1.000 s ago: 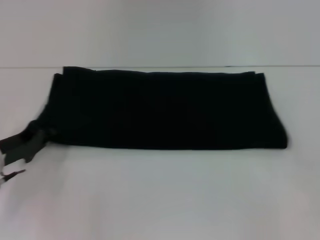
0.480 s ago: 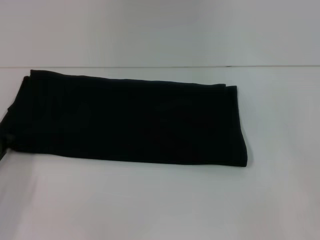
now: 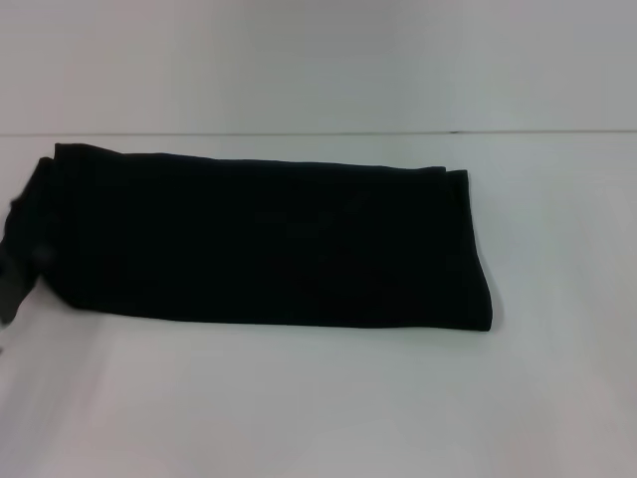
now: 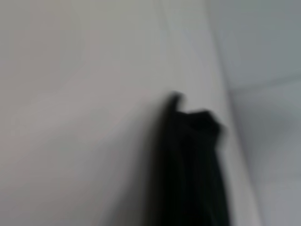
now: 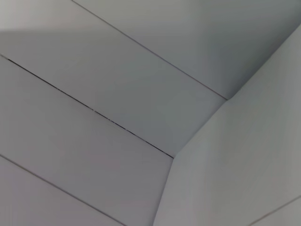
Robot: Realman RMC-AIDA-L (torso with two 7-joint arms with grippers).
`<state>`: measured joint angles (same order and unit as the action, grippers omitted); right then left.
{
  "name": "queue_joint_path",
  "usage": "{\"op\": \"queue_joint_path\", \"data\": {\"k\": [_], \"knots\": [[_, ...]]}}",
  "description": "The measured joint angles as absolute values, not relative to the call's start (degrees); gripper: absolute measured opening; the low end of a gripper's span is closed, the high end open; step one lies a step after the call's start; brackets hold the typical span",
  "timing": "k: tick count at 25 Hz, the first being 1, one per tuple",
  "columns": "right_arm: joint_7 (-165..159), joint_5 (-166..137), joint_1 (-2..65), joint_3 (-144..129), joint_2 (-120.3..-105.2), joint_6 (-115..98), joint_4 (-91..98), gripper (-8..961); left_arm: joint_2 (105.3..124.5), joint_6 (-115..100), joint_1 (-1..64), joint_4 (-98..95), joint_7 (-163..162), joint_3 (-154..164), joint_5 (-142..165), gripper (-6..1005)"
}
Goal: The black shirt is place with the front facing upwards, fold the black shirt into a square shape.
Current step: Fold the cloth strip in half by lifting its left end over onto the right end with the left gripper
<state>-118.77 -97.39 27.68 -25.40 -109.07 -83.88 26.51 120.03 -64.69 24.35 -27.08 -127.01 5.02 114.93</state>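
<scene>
the black shirt (image 3: 269, 244) lies folded into a long band on the white table (image 3: 328, 398); left gripper (image 3: 12, 279) at its left end, grip can't be told.

Only a sliver of the left gripper (image 3: 12, 284) shows at the head view's left edge: a blurred, dark grey to black shape with a paler grey patch lower down.

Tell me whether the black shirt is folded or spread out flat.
Folded: the black shirt lies as a long band with layered edges at its right end, not yet square.
</scene>
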Motion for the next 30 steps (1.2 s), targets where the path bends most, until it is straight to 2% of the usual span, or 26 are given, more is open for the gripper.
{"op": "queue_joint_path", "data": {"k": [3, 4, 9, 15, 22, 29, 30], "knots": [[-118.69, -97.39, 27.83, -25.45, -109.06, -84.13, 26.51, 914, 119.03, -68.0, 26.03, -27.09, -126.55, 6.21, 115.06, 14], [-118.68, -97.39, 27.97, -25.57, -109.07, -84.21, 26.51, 914, 117.83, -71.78, 29.15, -27.16, -127.3, 8.63, 115.06, 14], [-118.64, -97.39, 28.51, -25.89, -109.07, -84.27, 26.52, 914, 117.42, -76.4, 36.37, -28.12, -129.19, 13.41, 114.66, 16], [-118.57, -97.39, 28.71, -26.18, -109.1, -84.36, 26.54, 914, 119.72, -77.03, 45.12, -30.48, -130.27, 21.47, 114.57, 18], [-118.56, -97.38, 28.53, -26.2, -109.41, -84.28, 26.55, 914, 124.19, -70.06, 52.71, -29.64, -129.88, 37.58, 114.45, 19], [-118.56, -97.38, 28.31, -26.32, -109.59, -83.76, 26.08, 914, 124.71, -58.95, 61.43, -16.06, -122.43, 57.13, 110.32, 21], [-118.56, -97.38, 28.47, -26.44, -109.58, -83.61, 25.98, 914, 124.68, -59.7, 61.72, -15.72, -121.66, 58.96, 110.09, 50]]}}
